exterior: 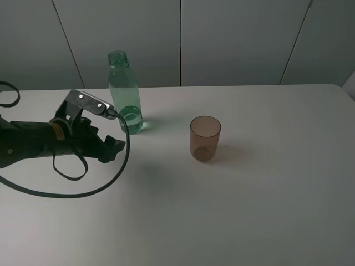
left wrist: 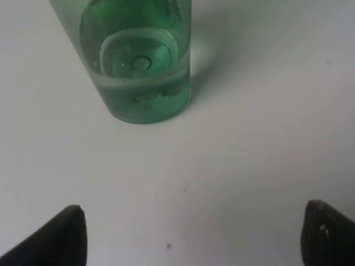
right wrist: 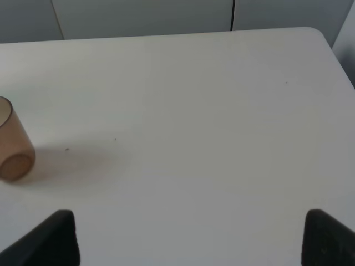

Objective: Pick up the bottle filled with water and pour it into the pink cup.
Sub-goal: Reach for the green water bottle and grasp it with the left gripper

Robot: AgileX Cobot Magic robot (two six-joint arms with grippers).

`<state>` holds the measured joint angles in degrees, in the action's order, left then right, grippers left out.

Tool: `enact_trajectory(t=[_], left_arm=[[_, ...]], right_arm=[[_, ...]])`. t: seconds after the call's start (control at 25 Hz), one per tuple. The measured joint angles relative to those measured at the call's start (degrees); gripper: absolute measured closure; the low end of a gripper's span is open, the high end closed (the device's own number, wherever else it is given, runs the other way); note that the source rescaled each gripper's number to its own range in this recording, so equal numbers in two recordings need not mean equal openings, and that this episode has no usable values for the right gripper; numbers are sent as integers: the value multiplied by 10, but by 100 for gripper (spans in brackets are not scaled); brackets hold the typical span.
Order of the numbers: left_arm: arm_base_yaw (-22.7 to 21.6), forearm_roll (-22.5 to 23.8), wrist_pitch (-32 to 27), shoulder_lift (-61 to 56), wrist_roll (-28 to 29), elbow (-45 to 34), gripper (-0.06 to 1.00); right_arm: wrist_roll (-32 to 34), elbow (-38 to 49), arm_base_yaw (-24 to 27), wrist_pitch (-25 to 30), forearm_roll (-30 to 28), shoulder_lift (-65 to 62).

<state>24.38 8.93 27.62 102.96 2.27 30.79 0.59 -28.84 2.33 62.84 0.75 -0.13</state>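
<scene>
Exterior high view: bottle (exterior: 125, 94) upright toward far edge of table (exterior: 266, 210); pink cup (exterior: 205, 138) upright nearby, apart. Wide and empty: left tool (left wrist: 194, 238), near bottle base; right tool (right wrist: 191, 238).

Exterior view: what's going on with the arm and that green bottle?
The left hand is open and empty, lined up just short of the bottle, which stands upright on the table with some water in it. The pink cup stands apart from it. Nothing is gripped or poured yet.
</scene>
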Motion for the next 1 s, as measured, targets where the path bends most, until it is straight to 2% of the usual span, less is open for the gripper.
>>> enact_trajectory(t=[0.12, 0.2, 0.36, 0.52, 0.8, 1.0], left_arm=[[-2, 1, 44, 9, -23, -7, 0], [-7, -16, 73, 19, -31, -8, 0], [-8, -48, 93, 22, -54, -8, 0], [-8, -34, 130, 22, -56, -8, 0], [-8, -28, 165, 30, -58, -8, 0], [-8, -52, 176, 30, -75, -8, 0]], right_arm=[[0, 0, 0, 0, 0, 0], [0, 0, 0, 0, 0, 0], [0, 0, 0, 0, 0, 0], [0, 0, 0, 0, 0, 0], [0, 0, 0, 0, 0, 0], [0, 0, 0, 0, 0, 0]])
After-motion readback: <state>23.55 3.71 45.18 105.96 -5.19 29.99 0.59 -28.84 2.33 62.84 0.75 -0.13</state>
